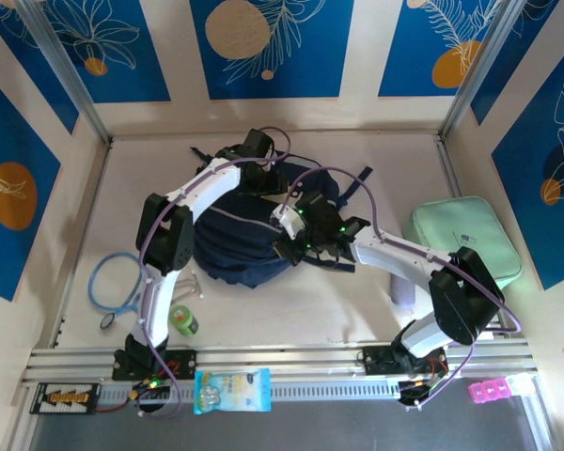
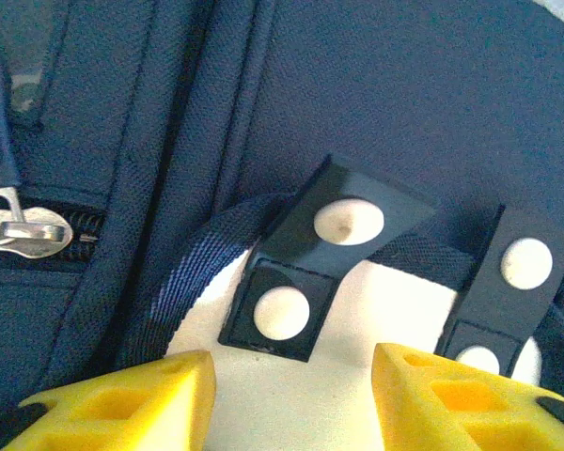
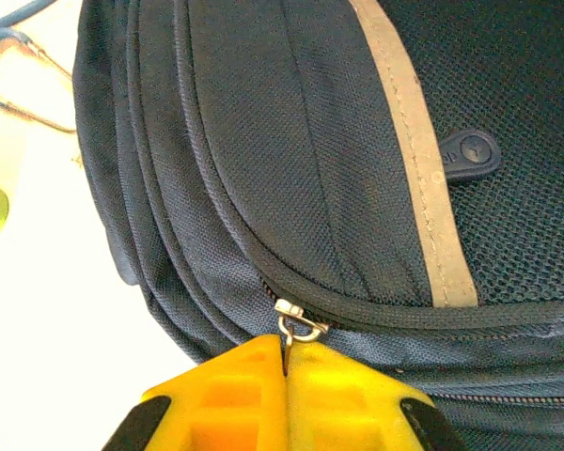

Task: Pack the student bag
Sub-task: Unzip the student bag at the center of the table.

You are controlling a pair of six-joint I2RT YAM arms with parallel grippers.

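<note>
Centre of bench (image 1: 395, 160): student bag (image 1: 244, 244) lying flat; right fingers (image 3: 235, 395) pinched shut on its zip pull (image 3: 296, 324); left fingers (image 2: 122, 395) half open, empty, over the cream panel; mint-green case (image 1: 465, 240), blue stethoscope (image 1: 113, 282) not packed yet, so early stage

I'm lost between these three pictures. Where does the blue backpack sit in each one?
Top external: the student bag lies mid-table, between the two arms.
Left wrist: the student bag takes the upper part, its snap tabs just ahead of the open left gripper.
Right wrist: the student bag spans the picture; the right gripper pinches its zip pull.
Shared landmark: the pale tabletop beside it.
</note>
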